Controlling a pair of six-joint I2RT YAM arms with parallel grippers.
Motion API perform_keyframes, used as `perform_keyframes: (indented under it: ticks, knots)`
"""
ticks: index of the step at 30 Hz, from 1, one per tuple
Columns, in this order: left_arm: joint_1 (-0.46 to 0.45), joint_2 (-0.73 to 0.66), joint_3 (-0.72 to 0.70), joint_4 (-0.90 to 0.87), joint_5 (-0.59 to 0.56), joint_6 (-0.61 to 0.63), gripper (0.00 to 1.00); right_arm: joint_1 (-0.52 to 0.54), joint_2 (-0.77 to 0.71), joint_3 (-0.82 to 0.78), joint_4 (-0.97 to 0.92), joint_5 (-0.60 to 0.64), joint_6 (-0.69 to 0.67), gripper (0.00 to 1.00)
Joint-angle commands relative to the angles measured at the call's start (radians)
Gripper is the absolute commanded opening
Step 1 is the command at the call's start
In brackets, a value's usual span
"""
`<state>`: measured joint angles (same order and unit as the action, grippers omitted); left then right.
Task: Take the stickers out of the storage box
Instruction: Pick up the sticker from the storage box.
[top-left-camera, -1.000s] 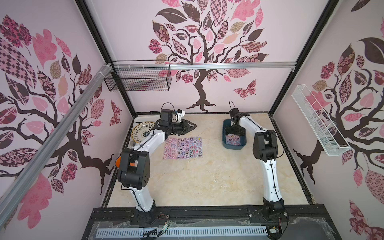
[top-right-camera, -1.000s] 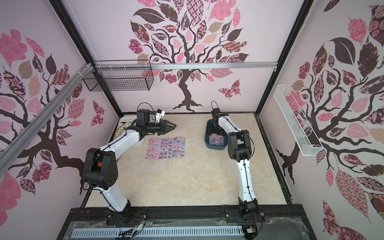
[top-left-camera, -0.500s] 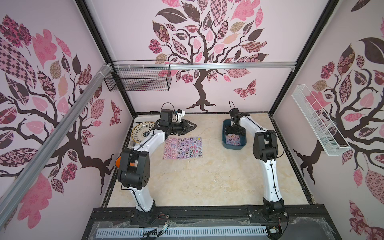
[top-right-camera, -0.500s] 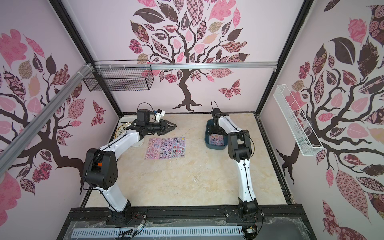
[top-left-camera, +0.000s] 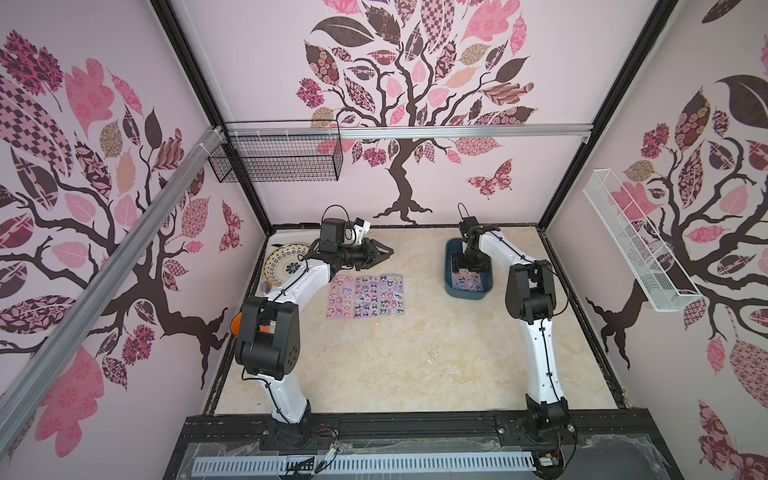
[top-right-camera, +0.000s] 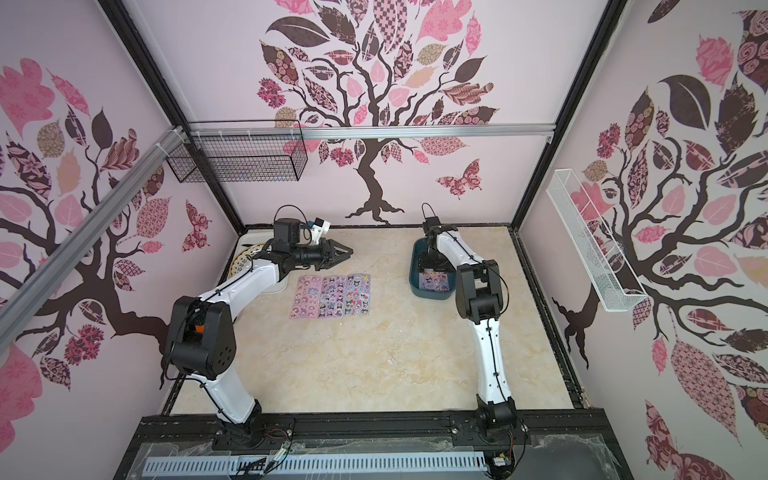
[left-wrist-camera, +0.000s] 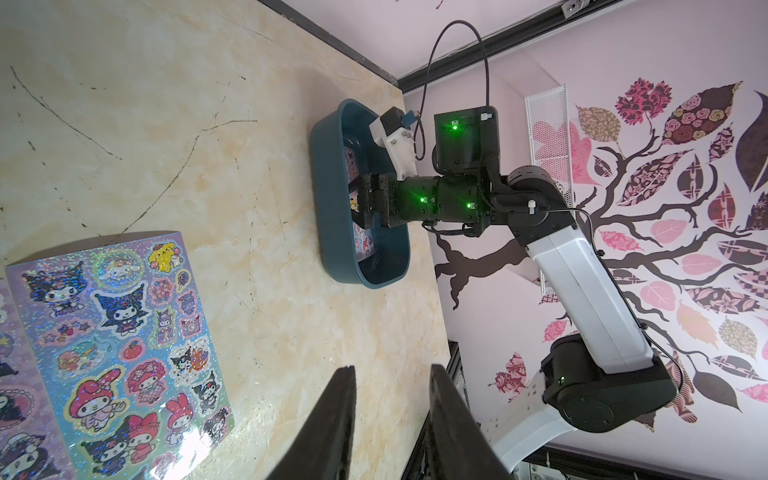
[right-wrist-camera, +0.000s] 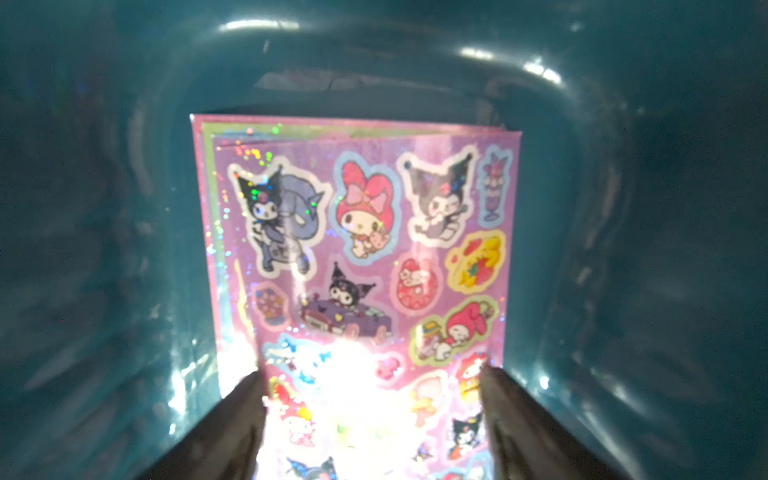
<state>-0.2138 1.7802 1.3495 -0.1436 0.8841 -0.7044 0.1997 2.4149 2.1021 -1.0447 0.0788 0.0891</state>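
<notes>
Checking right gripper first: jaws wide open, down inside storage box, tips by the long edges of the top of the stickers stacked flat there. Over to left gripper: parted a bit, empty, hovering above table just behind three more sheets laid side by side.

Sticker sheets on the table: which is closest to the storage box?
The light blue sheet at the row's end facing the storage box; the purple sheet and pink sheet lie farther.
</notes>
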Motion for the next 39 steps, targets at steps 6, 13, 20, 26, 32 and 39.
perform_keyframes:
  ticks: [6,13,20,26,32,39]
  knots:
    - [0.002,0.01,0.011,0.018,0.012,0.009,0.35,-0.003,0.019,-0.002,-0.004,-0.028,0.001,0.59]
    - [0.002,0.011,0.011,0.018,0.013,0.009,0.35,-0.003,-0.069,-0.026,0.017,-0.055,0.012,0.47]
    - [0.0,0.015,0.011,0.019,0.015,0.006,0.35,-0.005,-0.16,-0.062,0.035,-0.091,0.025,0.4]
    - [-0.011,0.02,0.012,0.019,0.02,0.006,0.35,-0.005,-0.222,-0.096,0.052,-0.117,0.035,0.35]
    - [-0.044,0.031,0.018,0.017,0.028,0.011,0.35,-0.012,-0.278,-0.113,0.06,-0.152,0.047,0.34]
    - [-0.115,0.054,0.045,-0.014,0.053,0.038,0.36,-0.017,-0.356,-0.116,0.045,-0.246,0.065,0.35]
